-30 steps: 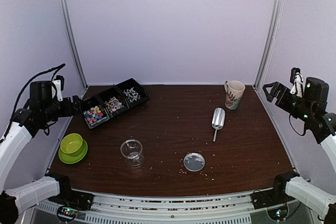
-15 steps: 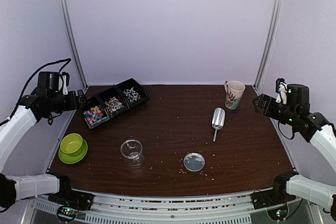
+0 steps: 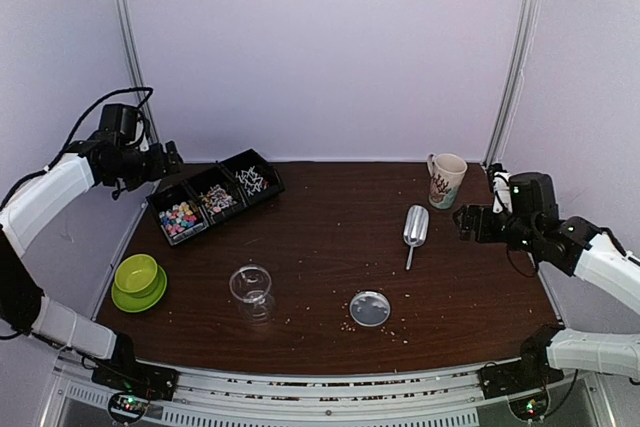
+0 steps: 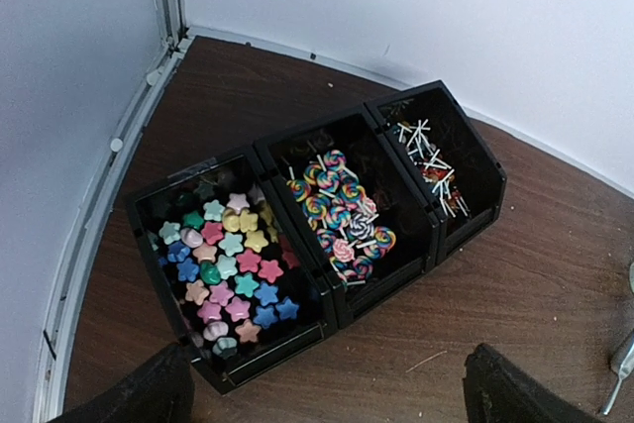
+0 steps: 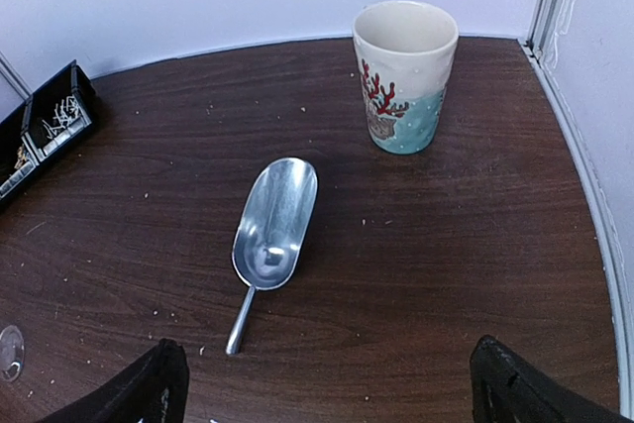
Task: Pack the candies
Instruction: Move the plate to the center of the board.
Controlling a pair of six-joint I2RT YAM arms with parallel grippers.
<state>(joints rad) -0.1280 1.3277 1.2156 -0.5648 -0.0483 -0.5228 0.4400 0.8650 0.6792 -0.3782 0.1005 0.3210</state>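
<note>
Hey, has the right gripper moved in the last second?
Yes. The right gripper has swung left: it was level with the mug, right of it, and is now below it in the overhead view, beside the scoop.

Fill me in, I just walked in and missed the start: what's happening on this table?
Two robot arms are set to pack candies, but nothing is held yet. The left gripper hovers open near the black three-bin tray of pastel star sweets, swirl lollipops and white-stick pieces. The right gripper, also open, faces the silver metal scoop, which lies near the cream picture mug. A clear jar and a round grey lid sit untouched near the front.
</note>
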